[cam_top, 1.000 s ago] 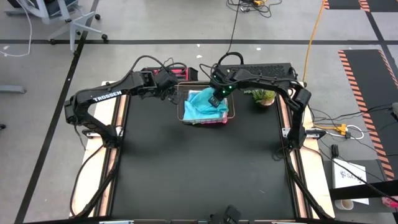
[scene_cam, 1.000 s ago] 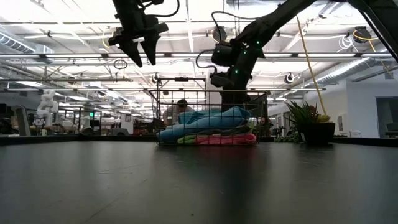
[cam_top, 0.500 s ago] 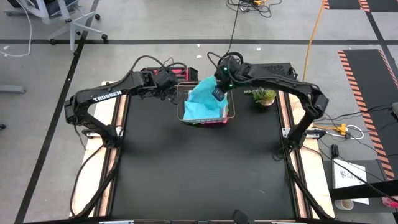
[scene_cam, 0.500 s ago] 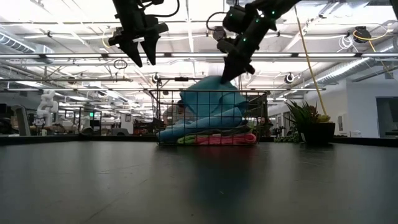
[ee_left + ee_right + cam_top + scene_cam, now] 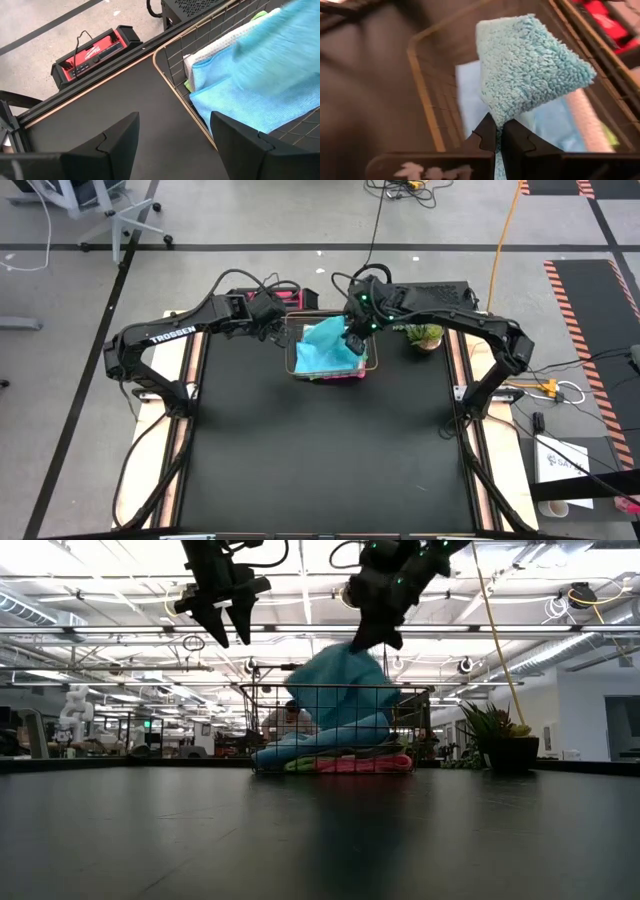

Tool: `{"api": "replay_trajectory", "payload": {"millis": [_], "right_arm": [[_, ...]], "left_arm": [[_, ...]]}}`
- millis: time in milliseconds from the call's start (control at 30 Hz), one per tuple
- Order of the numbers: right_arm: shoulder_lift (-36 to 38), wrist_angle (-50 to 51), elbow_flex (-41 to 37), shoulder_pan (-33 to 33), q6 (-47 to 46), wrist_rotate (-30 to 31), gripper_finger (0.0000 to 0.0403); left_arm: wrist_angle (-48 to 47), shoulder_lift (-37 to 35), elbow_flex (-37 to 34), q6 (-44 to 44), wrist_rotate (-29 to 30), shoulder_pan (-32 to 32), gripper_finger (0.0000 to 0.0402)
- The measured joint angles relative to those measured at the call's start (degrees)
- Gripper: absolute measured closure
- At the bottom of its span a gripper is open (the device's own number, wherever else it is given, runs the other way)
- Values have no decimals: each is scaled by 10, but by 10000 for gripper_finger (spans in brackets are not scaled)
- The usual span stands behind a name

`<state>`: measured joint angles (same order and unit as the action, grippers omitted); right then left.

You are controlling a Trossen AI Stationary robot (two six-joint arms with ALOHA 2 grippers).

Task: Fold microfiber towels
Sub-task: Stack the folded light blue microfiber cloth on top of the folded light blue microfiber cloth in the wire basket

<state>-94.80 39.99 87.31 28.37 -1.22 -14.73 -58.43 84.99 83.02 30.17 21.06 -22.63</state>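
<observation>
From the high view, the right end effector (image 5: 352, 340) hangs over the copper wire basket (image 5: 297, 370) at the far side of the black table (image 5: 320, 450), its fingers pinching a corner of a turquoise towel (image 5: 326, 348) that drapes down over the basket's contents. A strip of a pink towel (image 5: 343, 376) shows at the basket's near edge. The left end effector (image 5: 277, 332) waits just beside the basket's left edge, above the table. A small potted plant (image 5: 422, 334) stands to the right of the basket.

In the low view, the right end effector (image 5: 372, 637) is above the basket (image 5: 420, 730) rim, holding the turquoise towel (image 5: 335, 675) up by its top so that it hangs down into the basket. A second turquoise towel (image 5: 300, 750), a lime green towel (image 5: 301, 765) and the pink towel (image 5: 365, 764) lie stacked inside. The left end effector (image 5: 228, 625) hangs high to the left, fingers spread.

In the left wrist view, the left fingers (image 5: 116, 145) stand wide apart above the table, near the basket (image 5: 167, 80) corner. Inside lie a light grey towel (image 5: 215, 47) and a turquoise towel (image 5: 250, 107); the lifted towel (image 5: 285, 50) blurs past.

In the right wrist view, the right fingers (image 5: 487, 137) are pressed together on a corner of the fluffy turquoise towel (image 5: 530, 70), above the basket (image 5: 422, 95).
</observation>
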Motion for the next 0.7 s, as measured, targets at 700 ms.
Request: {"api": "replay_trajectory", "payload": {"millis": [700], "right_arm": [[83,7,5,17,-22,-154,403]], "left_arm": [[19,0,0,5,-1,0,156]]}}
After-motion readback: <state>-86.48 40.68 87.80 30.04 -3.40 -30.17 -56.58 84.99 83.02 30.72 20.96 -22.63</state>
